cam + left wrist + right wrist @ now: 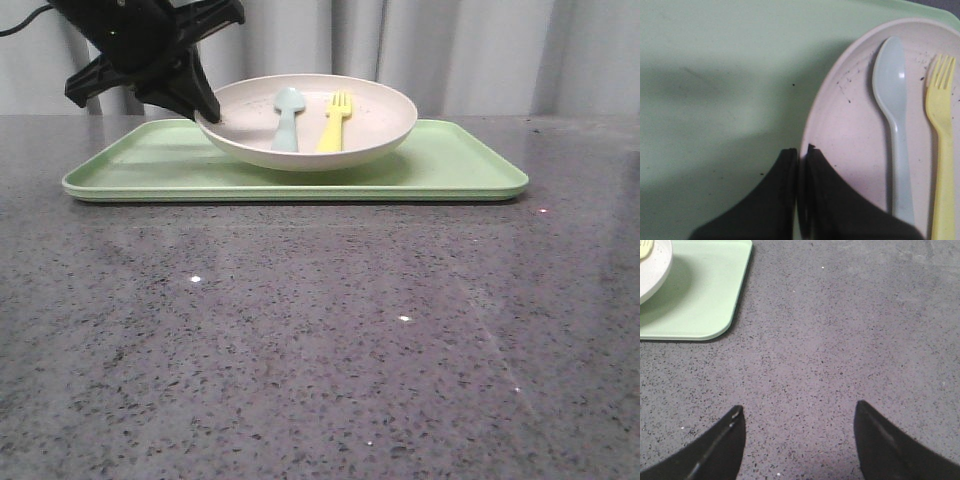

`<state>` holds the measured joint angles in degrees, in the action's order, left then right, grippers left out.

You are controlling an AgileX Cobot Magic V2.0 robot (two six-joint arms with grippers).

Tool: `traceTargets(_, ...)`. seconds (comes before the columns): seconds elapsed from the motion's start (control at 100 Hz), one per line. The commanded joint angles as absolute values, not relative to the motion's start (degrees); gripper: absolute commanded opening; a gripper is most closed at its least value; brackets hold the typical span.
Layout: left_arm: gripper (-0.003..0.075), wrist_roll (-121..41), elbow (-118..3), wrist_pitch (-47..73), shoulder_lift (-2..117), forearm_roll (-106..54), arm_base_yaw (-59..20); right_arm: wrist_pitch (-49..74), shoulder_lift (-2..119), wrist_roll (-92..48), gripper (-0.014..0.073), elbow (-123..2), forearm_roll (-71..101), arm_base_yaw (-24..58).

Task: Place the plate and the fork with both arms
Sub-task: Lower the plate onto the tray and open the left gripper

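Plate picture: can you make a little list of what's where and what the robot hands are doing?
plate: on the green tray, tilted or lifted at its left rim
fork: inside the plate, right of the spoon
left end effector: shut on the plate's rim
right end effector: open, over bare table, holding nothing

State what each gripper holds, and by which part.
Left gripper pinches the cream-white speckled round plate by its left rim. Right gripper holds nothing, open above the grey table.
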<state>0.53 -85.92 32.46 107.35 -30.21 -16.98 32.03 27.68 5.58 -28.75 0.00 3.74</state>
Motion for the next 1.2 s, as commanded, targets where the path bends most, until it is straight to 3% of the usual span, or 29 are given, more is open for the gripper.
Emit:
traceTargets(0.0, -0.0021, 1.3, -88.0, 28.2, 104.6, -31.3, -17.5, 28.8, 28.3, 5.0, 0.0478, -30.6, 0.0, 3.9)
traceTargets(0.47, -0.0015, 1.3, -87.9, 27.5, 106.3, -30.5, -17.5, 29.0, 28.3, 5.0, 0.0478, -30.6, 0.0, 3.9)
traceTargets(0.56, 0.0047, 1.2, -87.9, 27.5, 106.3, -30.5, -17.5, 28.9, 28.3, 5.0, 0.0478, -30.6, 0.0, 3.9)
traceTargets(0.74, 0.0293, 1.2, -87.9, 27.5, 106.3, -30.4, -17.5, 28.7, 28.3, 5.0, 0.0478, -30.6, 0.0, 3.9)
traceTargets(0.81, 0.034, 1.2, -87.9, 27.7, 106.3, -30.4, -17.5, 28.7, 28.3, 5.0, 0.0478, -30.6, 0.0, 3.9)
traceTargets(1.19, 0.0332, 1.2, -87.0, 31.4, 100.3, -23.8, -17.5, 28.5, 28.3, 5.0, 0.0478, -30.6, 0.3, 3.9)
